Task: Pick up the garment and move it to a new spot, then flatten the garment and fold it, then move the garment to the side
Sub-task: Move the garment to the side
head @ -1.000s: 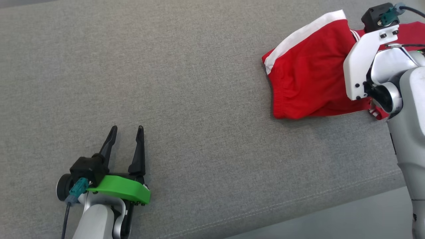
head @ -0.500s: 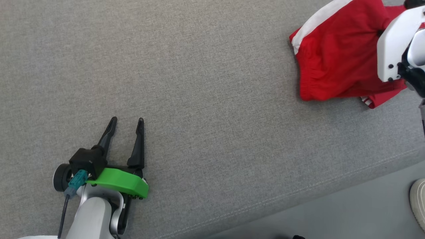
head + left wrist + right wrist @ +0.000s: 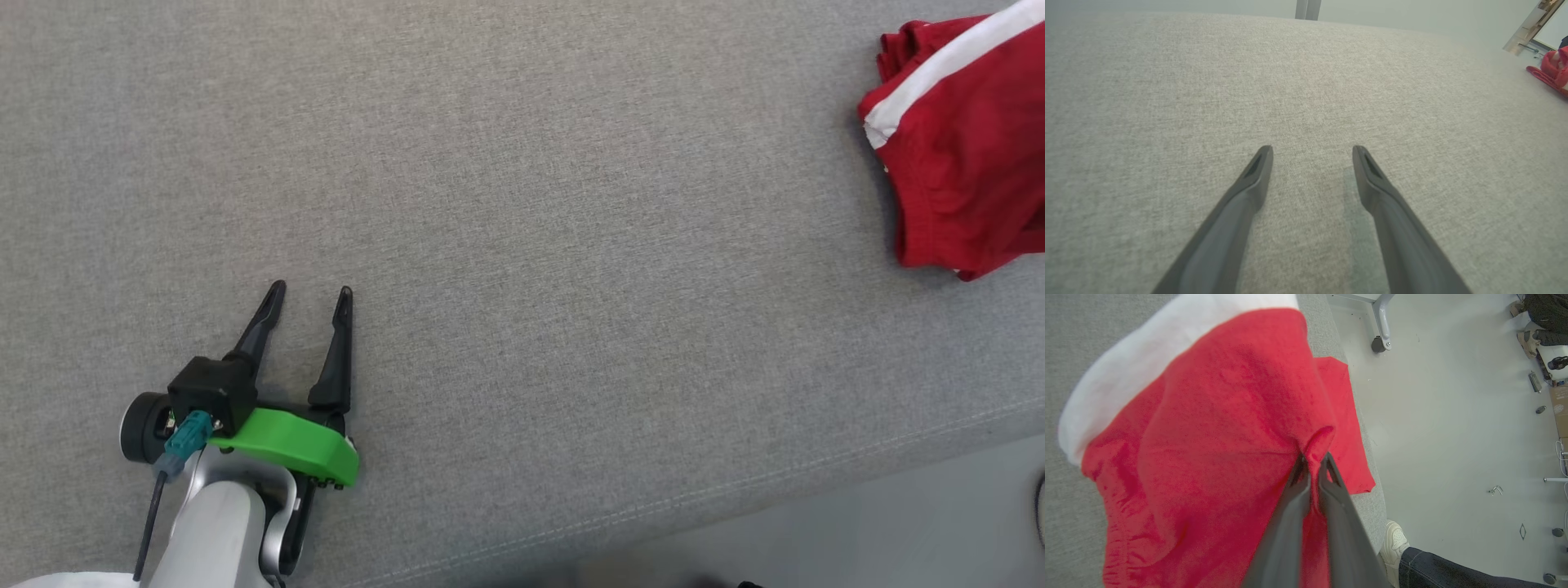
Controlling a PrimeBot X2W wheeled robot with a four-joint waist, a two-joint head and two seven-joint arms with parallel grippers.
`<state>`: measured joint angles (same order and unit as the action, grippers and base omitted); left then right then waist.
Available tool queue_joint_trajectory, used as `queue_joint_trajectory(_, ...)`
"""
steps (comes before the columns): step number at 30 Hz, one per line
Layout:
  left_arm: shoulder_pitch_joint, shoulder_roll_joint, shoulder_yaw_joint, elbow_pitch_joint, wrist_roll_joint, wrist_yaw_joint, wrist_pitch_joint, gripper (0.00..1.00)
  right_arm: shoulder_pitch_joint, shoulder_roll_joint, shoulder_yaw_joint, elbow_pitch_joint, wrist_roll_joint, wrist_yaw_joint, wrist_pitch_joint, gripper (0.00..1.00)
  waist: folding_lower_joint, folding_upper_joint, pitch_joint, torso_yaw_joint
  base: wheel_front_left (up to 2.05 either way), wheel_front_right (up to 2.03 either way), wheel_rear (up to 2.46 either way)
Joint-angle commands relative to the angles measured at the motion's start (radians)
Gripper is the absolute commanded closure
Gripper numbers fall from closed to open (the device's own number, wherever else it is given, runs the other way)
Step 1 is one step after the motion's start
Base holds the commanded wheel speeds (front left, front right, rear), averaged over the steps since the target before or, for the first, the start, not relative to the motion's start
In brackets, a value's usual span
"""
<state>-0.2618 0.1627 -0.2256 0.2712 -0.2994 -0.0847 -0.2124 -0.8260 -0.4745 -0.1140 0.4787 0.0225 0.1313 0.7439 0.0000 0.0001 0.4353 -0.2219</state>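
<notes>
Garment [image 3: 1208, 428]: red fold pinched in closed tips of right end effector [image 3: 1312, 459], bulk spreading to its left, near worktop [image 3: 522, 245] edge. Since a second ago, farther from open, empty left end effector [image 3: 313, 287]; head camera shifted too. Judged: relocation underway

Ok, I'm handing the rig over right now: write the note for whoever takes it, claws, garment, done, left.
Left claw: open, empty, above the grey surface.
Right claw: shut on a pinch of the red garment.
Garment: bunched near the surface's right edge.
Done: garment gripped; whether it is folded I cannot tell.
Left: set it down at the side, release. Mind the person's shoe beside that edge.
</notes>
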Motion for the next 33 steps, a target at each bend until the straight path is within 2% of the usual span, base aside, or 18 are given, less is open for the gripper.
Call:
queue_joint_trajectory(1,-0.003,0.009,-0.001,-0.007,0.007,0.005,0.006,0.0,-0.008,0.015,-0.033,0.022,-0.027,-0.001,-0.013,1.0,0.0,-0.0001,0.015,0.019,0.0,0.0,0.0)
queue_joint_trajectory(4,0.001,0.014,-0.008,-0.022,0.011,0.007,0.015,0.0,-0.013,0.036,-0.125,0.067,-0.094,-0.001,-0.043,1.0,0.0,-0.0001,0.027,0.038,0.0,0.0,0.0)
queue_joint_trajectory(5,0.003,0.016,-0.01,-0.026,0.012,0.008,0.016,0.0,-0.013,0.045,-0.154,0.078,-0.116,-0.001,-0.054,0.81,0.0,-0.0001,0.03,0.043,0.0,0.0,0.0)
queue_joint_trajectory(6,0.004,0.017,-0.012,-0.031,0.013,0.009,0.019,0.0,-0.013,0.052,-0.182,0.088,-0.145,-0.001,-0.064,0.27,0.0,-0.0001,0.033,0.049,0.0,0.0,0.0)
queue_joint_trajectory(7,0.004,0.018,-0.015,-0.035,0.013,0.008,0.022,0.0,-0.012,0.057,-0.216,0.096,-0.172,-0.002,-0.072,0.0,0.0,-0.0001,0.036,0.055,0.0,0.0,0.0)
queue_joint_trajectory(11,0.0,0.035,-0.028,-0.049,0.034,0.012,0.017,0.0,-0.006,0.082,-0.341,0.119,-0.267,-0.001,-0.102,0.0,0.0,-0.0001,0.04,0.071,0.0,0.0,0.0)
queue_joint_trajectory(14,-0.007,0.046,-0.048,-0.063,0.046,-0.001,0.002,0.0,-0.02,0.108,-0.41,0.14,-0.292,-0.002,-0.146,0.0,0.0,-0.0001,0.035,0.077,0.0,0.0,0.0)
queue_joint_trajectory(17,-0.009,0.058,-0.053,-0.072,0.04,-0.01,-0.016,0.0,-0.027,0.136,-0.445,0.149,-0.299,-0.002,-0.197,0.0,0.0,-0.0001,0.016,0.08,0.0,0.0,0.0)
queue_joint_trajectory(19,-0.002,0.051,-0.038,-0.072,0.027,0.002,-0.025,0.0,-0.03,0.151,-0.45,0.159,-0.277,-0.002,-0.238,0.0,0.0,-0.0001,-0.002,0.081,0.0,0.0,0.0)
queue_joint_trajectory(22,0.018,0.018,0.005,-0.068,-0.018,0.034,-0.035,0.0,-0.023,0.172,-0.424,0.172,-0.233,-0.002,-0.298,0.0,0.0,-0.0001,-0.035,0.083,0.0,0.0,0.0)
queue_joint_trajectory(25,0.033,-0.005,0.052,-0.083,-0.065,0.044,-0.045,0.0,0.002,0.177,-0.385,0.165,-0.197,-0.002,-0.351,0.0,0.0,-0.0001,-0.076,0.085,0.0,0.0,0.0)
queue_joint_trajectory(27,0.049,-0.012,0.057,-0.088,-0.085,0.027,-0.045,0.0,0.021,0.185,-0.358,0.161,-0.162,-0.002,-0.382,0.0,0.0,-0.0001,-0.105,0.087,0.0,0.0,0.0)
queue_joint_trajectory(33,0.095,-0.038,0.097,-0.079,-0.123,0.055,-0.051,0.0,0.1,0.195,-0.245,0.116,-0.05,-0.001,-0.485,0.0,0.0,-0.0001,-0.195,0.107,0.0,0.0,0.0)
